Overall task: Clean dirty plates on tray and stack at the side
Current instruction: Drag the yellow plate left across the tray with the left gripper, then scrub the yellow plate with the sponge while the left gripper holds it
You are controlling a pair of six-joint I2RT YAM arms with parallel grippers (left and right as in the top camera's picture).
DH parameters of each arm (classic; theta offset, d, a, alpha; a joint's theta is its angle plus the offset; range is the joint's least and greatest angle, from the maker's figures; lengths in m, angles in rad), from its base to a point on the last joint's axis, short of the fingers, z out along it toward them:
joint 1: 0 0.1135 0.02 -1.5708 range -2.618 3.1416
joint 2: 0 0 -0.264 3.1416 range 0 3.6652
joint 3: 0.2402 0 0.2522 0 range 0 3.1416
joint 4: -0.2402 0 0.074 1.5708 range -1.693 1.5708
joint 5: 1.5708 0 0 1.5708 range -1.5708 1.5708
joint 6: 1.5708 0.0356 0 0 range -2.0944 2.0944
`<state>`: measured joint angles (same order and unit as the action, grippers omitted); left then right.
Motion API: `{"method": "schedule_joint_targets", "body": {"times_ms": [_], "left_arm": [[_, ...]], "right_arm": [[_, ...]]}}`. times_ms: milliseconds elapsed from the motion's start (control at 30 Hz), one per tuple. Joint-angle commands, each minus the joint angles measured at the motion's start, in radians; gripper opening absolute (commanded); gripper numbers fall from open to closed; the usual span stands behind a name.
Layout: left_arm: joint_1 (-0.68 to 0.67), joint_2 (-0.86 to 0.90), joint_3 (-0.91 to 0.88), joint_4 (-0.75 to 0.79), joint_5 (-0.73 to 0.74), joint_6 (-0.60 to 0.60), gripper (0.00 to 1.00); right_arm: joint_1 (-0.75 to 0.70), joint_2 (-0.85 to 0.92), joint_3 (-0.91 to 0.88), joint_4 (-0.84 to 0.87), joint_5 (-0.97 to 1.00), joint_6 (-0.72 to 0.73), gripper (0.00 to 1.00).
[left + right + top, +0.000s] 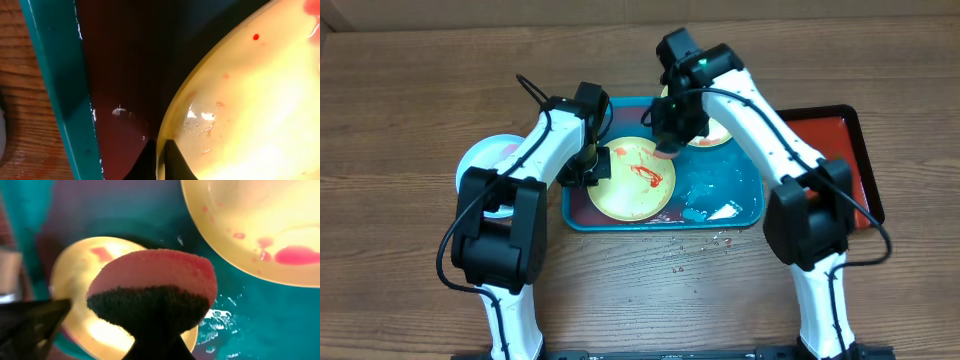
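Left gripper [592, 168] is clamped on the left rim of the near plate [632, 182]. In the wrist view its fingers [177, 162] sit one on each side of the rim with no gap showing.

Right gripper [669, 143] is closed on a sponge [152, 280], pink on one face and dark scourer on the other. It sits over the far-right edge of the near plate. I can't tell whether the sponge touches it.

The near plate is yellow-green with red sauce streaks across its pale centre. It lies on the tray [752, 205], between the two grippers.

The far plate [712, 137] is also yellow-green. It is on the tray just behind and right of the right gripper, with that arm covering about half of it.

The light blue plate [478, 160] is off the tray, on the table [400, 120] outboard of the left gripper. The left arm crosses over it.

The tray floor below the right gripper is wet, with a white patch [725, 210] that could be foam or paper.

Droplets [705, 243] are on the table just past the tray's near rim.

The dark red tray [842, 140] lies outboard of the right gripper. The right arm hides where it meets the turquoise one.
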<state>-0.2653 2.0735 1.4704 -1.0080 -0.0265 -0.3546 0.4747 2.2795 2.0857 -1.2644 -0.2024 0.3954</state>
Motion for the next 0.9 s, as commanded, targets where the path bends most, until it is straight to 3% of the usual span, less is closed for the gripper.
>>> {"method": "schedule_joint_targets", "body": {"times_ms": [0, 433, 867], "left_arm": [[0.017, 0.000, -0.055, 0.022, 0.027, 0.029, 0.04], [0.100, 0.000, -0.055, 0.044, 0.217, 0.046, 0.04], [0.115, 0.000, -0.055, 0.050, 0.287, 0.068, 0.04]], "right_arm": [[0.022, 0.066, 0.008, 0.003, 0.022, 0.025, 0.04], [0.042, 0.106, -0.093, 0.017, 0.022, 0.103, 0.04], [0.053, 0.106, -0.287, 0.261, -0.164, 0.135, 0.04]]}}
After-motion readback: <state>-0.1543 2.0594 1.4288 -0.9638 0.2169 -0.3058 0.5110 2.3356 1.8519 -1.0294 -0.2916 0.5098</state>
